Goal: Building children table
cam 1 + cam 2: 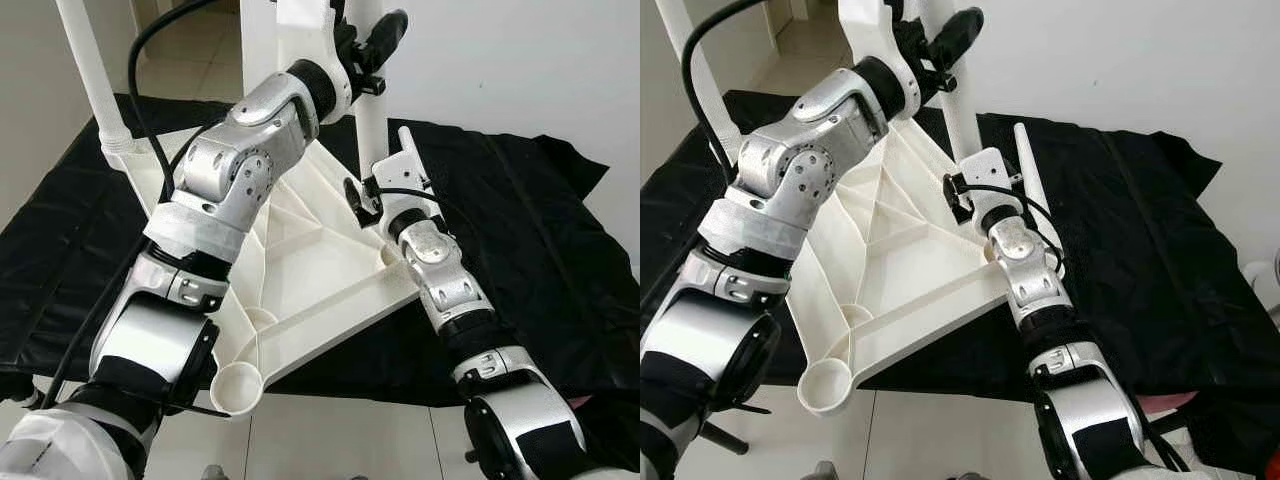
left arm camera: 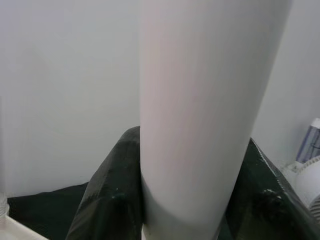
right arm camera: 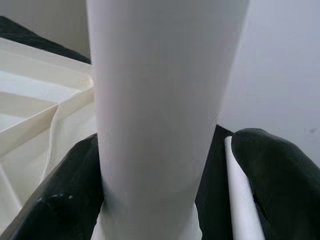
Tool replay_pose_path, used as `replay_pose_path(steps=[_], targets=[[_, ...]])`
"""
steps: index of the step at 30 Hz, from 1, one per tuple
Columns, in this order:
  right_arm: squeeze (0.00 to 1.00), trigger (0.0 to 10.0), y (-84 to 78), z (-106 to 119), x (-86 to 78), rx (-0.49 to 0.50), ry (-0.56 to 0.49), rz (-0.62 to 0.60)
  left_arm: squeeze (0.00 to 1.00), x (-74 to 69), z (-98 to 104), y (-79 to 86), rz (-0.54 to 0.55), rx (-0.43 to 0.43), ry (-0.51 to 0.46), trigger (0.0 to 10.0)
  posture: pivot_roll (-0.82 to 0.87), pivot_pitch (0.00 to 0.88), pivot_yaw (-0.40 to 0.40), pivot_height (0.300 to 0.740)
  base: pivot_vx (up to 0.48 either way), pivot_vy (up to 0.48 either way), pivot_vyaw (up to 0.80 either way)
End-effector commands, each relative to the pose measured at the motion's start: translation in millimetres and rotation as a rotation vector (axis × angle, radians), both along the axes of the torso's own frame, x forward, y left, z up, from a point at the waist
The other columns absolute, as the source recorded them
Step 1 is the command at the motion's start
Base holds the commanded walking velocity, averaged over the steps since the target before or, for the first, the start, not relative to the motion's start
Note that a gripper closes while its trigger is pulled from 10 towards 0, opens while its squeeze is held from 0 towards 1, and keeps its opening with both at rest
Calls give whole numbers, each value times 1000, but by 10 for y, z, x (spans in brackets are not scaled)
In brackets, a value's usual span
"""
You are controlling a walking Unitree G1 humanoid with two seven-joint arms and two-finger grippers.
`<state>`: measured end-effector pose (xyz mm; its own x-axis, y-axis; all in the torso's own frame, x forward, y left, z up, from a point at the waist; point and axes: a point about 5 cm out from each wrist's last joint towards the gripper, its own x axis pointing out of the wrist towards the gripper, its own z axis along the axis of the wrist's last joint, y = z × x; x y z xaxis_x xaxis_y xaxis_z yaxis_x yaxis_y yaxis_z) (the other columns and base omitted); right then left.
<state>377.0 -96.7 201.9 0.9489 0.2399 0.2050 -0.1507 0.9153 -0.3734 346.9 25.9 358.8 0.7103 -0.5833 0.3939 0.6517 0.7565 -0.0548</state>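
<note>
— Gripping high, our left pincer point(image 1: 372, 55) has its two black fingers point(image 2: 107, 197) closed round the upright white table leg point(image 1: 372, 125), one on each side and both touching the plastic. How is ours lower down?

— Our right pincer point(image 3: 165, 200) sits near the foot of that same leg, its fingers point(image 3: 55, 200) spread to either side. One looks pressed against the tube, while the other seems to stand a little off it, so we judge it a loose, guiding hold and not a firm clamp.

— Then we think the step in hand is seating this leg into its corner socket. We should keep the tube plumb from above, steady the base from below, and push straight along the leg's axis; any tilt could jam it.

— Agreed. The leg is a smooth, matte white cylinder, likely slippery under hard fingers, so squeezing squarely across it matters.

— Outward from there, the tabletop point(image 1: 300, 270) lies upside down: cream moulded plastic, rigid, with raised ribs fanning out in triangles and a round cup socket point(image 1: 238, 388) still open at the near corner.

— Another leg point(image 1: 95, 75) already stands in the far left corner, and a slim loose leg point(image 1: 1035, 180) lies just beside our right wrist.

— Everything rests on a black cloth point(image 1: 520, 250), wrinkled and faintly glossy, spread over a work table above the floor point(image 1: 330, 440) of pale tiles. It could let the top slide, so we press gently.
</note>
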Motion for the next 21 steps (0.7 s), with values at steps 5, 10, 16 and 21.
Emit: replay_pose_path(steps=[5, 10, 16, 21], targets=[[0, 10000, 41, -11, 39, -22, -23, -153, 0, 5, 77, -39, 76, -29, -20, 10000, 50, 0, -77, 740, 0, 0, 0], [0, 10000, 102, 22, 23, -20, -61, -177, 0, -14, 80, -65, 71, -17, -26, 10000, 51, 0, -72, 740, 0, 0, 0], [0, 10000, 123, 60, 36, -27, -107, -183, 0, -18, 91, -96, 66, -24, -25, 10000, 48, 0, -71, 740, 0, 0, 0], [0, 10000, 109, 59, 50, -44, -123, -211, 0, -15, 96, -107, 64, -27, -24, 10000, 51, 0, -71, 740, 0, 0, 0]])
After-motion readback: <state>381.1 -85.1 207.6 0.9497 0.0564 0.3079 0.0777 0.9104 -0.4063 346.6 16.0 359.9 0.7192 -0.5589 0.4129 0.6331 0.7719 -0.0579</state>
